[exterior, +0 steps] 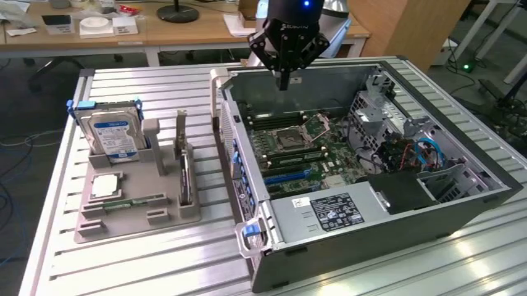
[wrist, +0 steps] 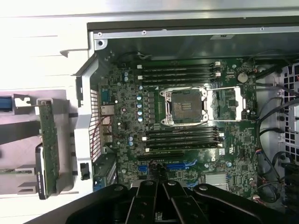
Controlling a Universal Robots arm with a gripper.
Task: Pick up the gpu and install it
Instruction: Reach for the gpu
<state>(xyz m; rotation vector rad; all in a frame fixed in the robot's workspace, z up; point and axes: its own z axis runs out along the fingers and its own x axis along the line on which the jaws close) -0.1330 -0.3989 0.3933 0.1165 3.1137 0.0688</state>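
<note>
Your claw (exterior: pixel 284 85) hangs pressed together and empty above the open computer case (exterior: pixel 354 243), while the gpu (exterior: pixel 182 161) stands on edge in the grey holder (exterior: pixel 123 221) on the bench (exterior: pixel 148 271).

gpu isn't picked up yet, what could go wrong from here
1. The shut, empty gripper hangs over the open case, while the gpu stands outside it in the gray holder. Crossing over might clip the case's side wall.
2. The gpu is thin and stands on edge, with the hard drive in the same holder. An off-centre grasp could tip the card or bump the drive.
</note>
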